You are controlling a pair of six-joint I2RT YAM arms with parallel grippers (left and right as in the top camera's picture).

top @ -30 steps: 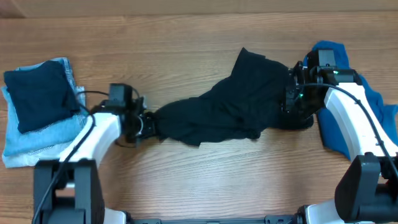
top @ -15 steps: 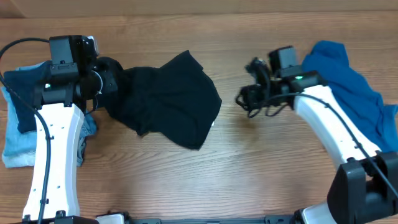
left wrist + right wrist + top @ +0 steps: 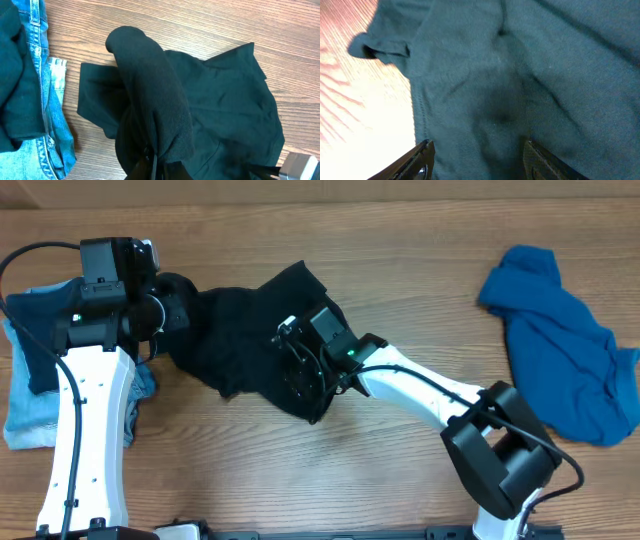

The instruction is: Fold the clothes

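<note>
The black garment (image 3: pixel 262 330) lies bunched on the table left of centre. It covers about half of the left wrist view (image 3: pixel 200 115) and fills the right wrist view (image 3: pixel 520 75). My left gripper (image 3: pixel 172 305) is shut on its left end, which drapes up over the fingers (image 3: pixel 152 167). My right gripper (image 3: pixel 300 365) is open and hovers over the garment's right part, jaws spread above the fabric (image 3: pixel 477 160). The teal-blue garment (image 3: pixel 555 330) lies crumpled at the far right.
Light-blue denim jeans (image 3: pixel 40 405) with a folded dark garment (image 3: pixel 30 350) on top lie at the far left, right beside my left arm. The jeans show in the left wrist view (image 3: pixel 47 100).
My right gripper let go of the black garment, swung away, then came back left over it. My left gripper pulled the garment up and left toward the jeans, then held still.
</note>
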